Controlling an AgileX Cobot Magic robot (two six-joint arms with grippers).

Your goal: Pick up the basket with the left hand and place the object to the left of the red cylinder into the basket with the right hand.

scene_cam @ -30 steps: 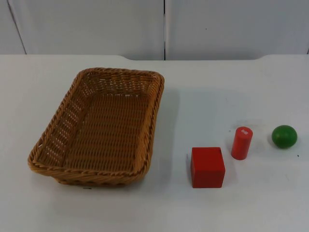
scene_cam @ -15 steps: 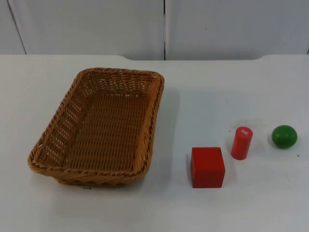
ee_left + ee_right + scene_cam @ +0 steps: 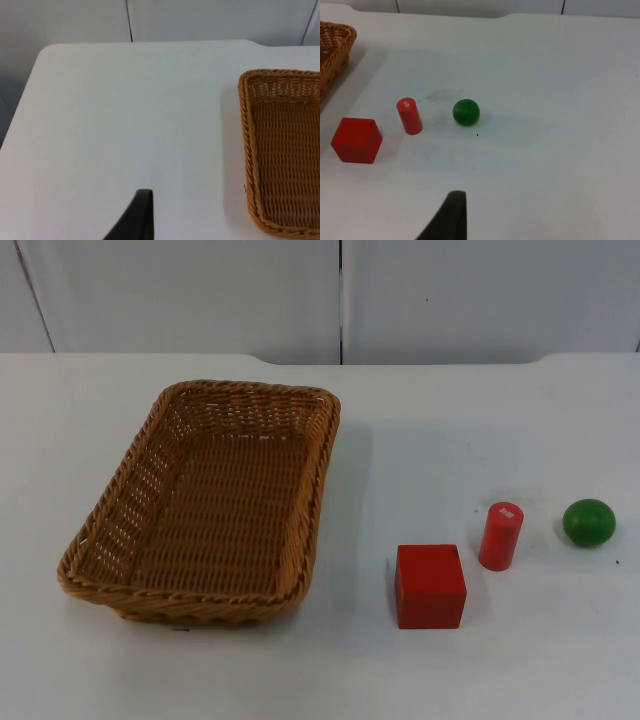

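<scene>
Red cube (image 3: pixel 430 585), lower right of centre in the top view, flat on the white table (image 3: pixel 450 420). Plain, matte, solid-looking block with sharp edges and a brighter top face than front face. No long axis; one face toward the lower edge of the frame, turned very slightly. Just right of it and a little higher in the frame, apart from it, red cylinder (image 3: pixel 501 535): upright, long axis vertical, smooth, with a small white mark on its flat top. Further right, apart again, green ball (image 3: pixel 588 522), smooth and round.

Left half of the frame: basket (image 3: pixel 250 387), woven tan wicker, rectangular with rounded corners and a braided rim. Long axis from the lower left toward the upper centre, walls flaring outward. Well apart from the cube.

Behind the table, grey wall (image 3: pixel 200 290) with a dark vertical seam.

Left gripper (image 3: pixel 142 215) above bare table, beside the basket's rim (image 3: pixel 247 150) and apart from it; moving; how far open cannot be told. Right gripper (image 3: pixel 452 215) above bare table, apart from the cube (image 3: pixel 356 140), cylinder (image 3: pixel 409 116) and ball (image 3: pixel 466 111), with a basket corner (image 3: pixel 335 45) beyond the cube; waiting, opening likewise not to be told.
</scene>
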